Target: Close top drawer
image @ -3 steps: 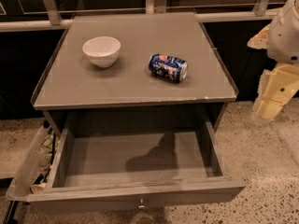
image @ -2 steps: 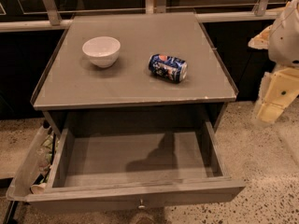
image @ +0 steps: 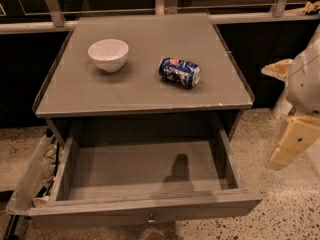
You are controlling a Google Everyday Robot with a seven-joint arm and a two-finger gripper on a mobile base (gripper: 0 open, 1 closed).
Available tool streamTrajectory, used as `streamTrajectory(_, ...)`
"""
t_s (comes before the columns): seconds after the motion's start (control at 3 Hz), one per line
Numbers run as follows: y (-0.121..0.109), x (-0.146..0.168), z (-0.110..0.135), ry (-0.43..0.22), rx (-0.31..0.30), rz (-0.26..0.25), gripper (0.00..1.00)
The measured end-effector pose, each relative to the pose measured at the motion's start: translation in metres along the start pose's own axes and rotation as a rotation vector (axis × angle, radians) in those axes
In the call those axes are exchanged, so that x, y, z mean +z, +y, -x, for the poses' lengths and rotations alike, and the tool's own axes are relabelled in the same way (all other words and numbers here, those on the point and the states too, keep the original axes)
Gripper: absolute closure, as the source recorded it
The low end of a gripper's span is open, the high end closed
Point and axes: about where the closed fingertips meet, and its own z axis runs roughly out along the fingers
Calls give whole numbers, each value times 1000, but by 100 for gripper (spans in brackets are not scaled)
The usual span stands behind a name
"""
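Off right, the arm (image: 306, 79) hangs beside the open top drawer (image: 145, 171), tool (image: 292, 144) pointing down; its grip cannot be told.

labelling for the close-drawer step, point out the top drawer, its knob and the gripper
top drawer (image: 95, 211): camera view, front panel
knob (image: 151, 218): camera view, its round face
gripper (image: 291, 141): camera view, cream body, right of the drawer

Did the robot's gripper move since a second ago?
Yes, downward. The gripper was level with the front edge of the tabletop; now it hangs lower, at the right, beside the open top drawer.
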Motion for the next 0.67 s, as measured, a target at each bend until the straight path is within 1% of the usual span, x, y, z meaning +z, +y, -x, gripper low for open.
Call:
streamTrajectory(0.33,22,19,-10,-40,4,-3,18)
streamTrajectory(0.67,43,45,-18,-73,2,-6,42)
